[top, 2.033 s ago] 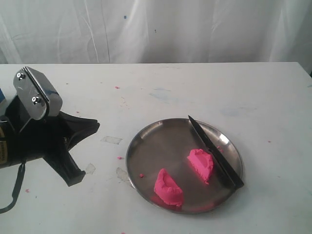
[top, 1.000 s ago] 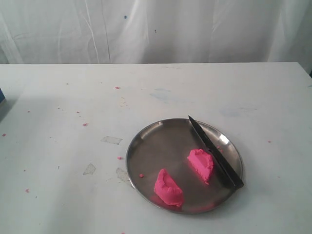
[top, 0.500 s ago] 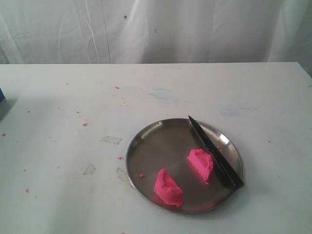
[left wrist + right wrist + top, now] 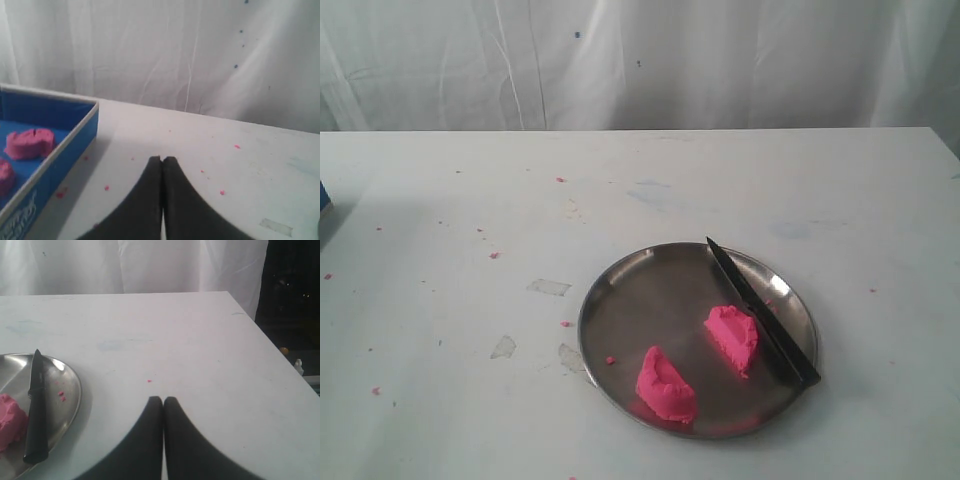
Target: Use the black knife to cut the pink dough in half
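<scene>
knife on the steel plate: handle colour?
Black, end to end. The long slim all-black knife shows best in the exterior view.

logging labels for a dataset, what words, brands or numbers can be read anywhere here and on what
Blue tray: white lettering on its outer wall, blurred and cut off by the frame edge, not readable.
Black knife, steel plate, pink dough, table: no text visible.
</scene>
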Tool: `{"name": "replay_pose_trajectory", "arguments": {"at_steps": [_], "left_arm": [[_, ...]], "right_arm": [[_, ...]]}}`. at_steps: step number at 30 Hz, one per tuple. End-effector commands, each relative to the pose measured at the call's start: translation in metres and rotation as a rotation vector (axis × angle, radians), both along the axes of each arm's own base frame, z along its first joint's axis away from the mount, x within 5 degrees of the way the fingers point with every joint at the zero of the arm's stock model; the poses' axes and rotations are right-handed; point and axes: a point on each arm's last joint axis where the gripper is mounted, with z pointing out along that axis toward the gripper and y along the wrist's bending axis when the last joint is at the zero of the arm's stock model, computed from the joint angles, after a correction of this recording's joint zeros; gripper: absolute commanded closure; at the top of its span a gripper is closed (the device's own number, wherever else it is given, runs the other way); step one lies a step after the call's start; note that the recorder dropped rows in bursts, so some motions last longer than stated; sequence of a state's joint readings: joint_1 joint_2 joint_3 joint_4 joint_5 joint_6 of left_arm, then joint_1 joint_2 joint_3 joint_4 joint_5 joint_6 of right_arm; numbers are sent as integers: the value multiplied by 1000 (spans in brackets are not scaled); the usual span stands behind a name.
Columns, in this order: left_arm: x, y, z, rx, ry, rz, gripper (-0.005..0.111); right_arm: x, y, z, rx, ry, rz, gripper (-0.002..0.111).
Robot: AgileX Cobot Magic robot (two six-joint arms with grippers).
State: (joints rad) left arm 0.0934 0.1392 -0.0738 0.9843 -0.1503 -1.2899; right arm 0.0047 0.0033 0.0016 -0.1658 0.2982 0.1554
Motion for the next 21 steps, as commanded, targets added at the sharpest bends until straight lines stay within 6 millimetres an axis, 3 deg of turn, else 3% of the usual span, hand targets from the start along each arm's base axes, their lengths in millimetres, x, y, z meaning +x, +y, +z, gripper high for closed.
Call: {"name": "replay_pose_trajectory", "arguments": {"at_steps": [1,4,15,21], "left_arm": [[-9,5,-21,-140,-23,68,107],[-11,6,-20,-146,-46,84,107],[-10,-15,-7,-149,-172,-156,107],[-11,-8,-3,-81,-187,-85,107]], "right_arm": [[0,0,1,-1,-13,-5,108],[0,0,1,-7,-13,-3,108],[0,0,1,-9,-13,-4,108],[0,0,1,-9,-13,-4,108]]}}
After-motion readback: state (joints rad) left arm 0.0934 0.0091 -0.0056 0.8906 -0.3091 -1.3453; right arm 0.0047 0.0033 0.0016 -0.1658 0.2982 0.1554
